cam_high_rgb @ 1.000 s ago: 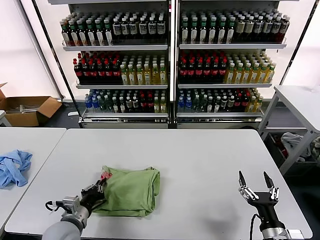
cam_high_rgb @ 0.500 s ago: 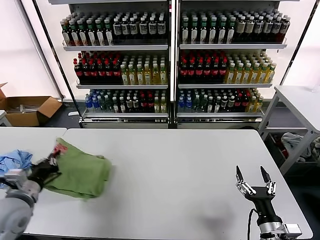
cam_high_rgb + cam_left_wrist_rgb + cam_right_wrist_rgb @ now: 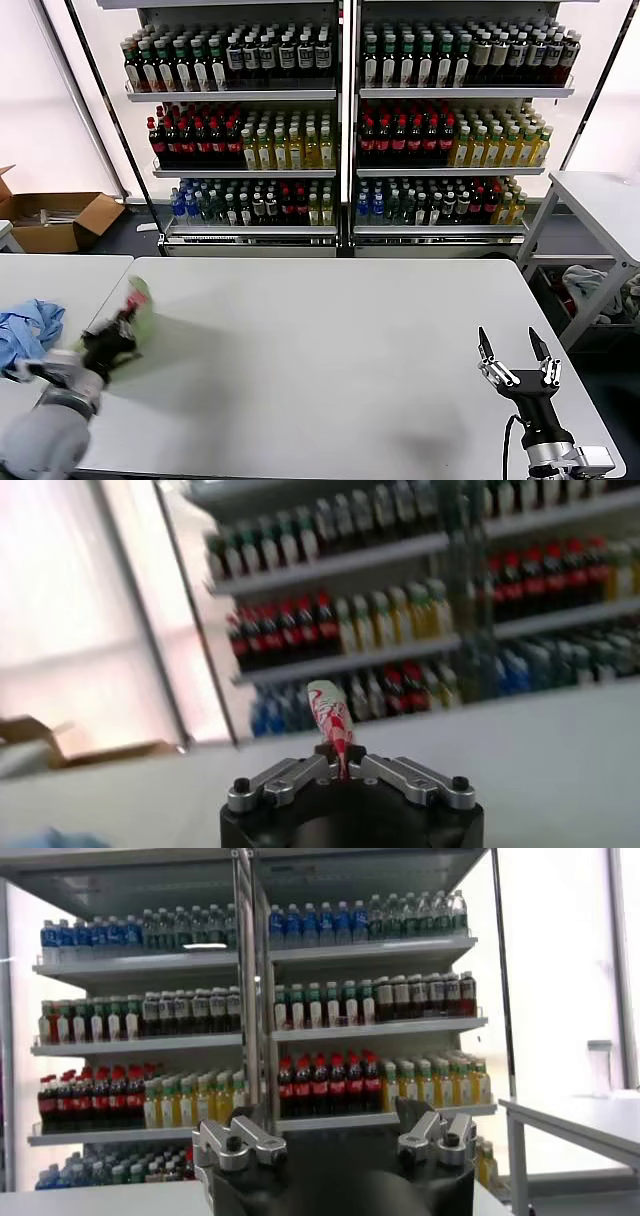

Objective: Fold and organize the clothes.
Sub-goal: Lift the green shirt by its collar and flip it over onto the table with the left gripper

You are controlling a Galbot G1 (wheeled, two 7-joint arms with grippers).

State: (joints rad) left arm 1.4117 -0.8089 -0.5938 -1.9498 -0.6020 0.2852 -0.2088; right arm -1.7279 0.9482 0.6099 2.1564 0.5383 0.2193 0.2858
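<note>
**Soft green shirt pinched at one edge, far left of the bench**

At the far left lies a crumpled light blue garment [image 3: 28,333] on a neighbouring white bench [image 3: 60,275]. Just beside it, the left pincer [image 3: 112,343] is clenched on the light green soft cotton T-shirt [image 3: 137,306], which is bunched up at the left edge of the wide white bench [image 3: 330,350] and blurred. In the left wrist view a narrow fold of red-and-white printed fabric [image 3: 331,725] stands up between the shut jaws.

The shirt looks light, limp and not slippery. Held at a single point it will likely droop and lose any fold, so a grip on hems or shoulder seams, ideally with two pincers, seems the better choice for folding.

Behind the bench stand metal shelves of coloured drink bottles [image 3: 340,120]; their labels are too small to read, and no writing on the shirt's print can be made out.

At the right, the right pincer [image 3: 518,358] hovers released and empty above the bench's near right corner.
</note>
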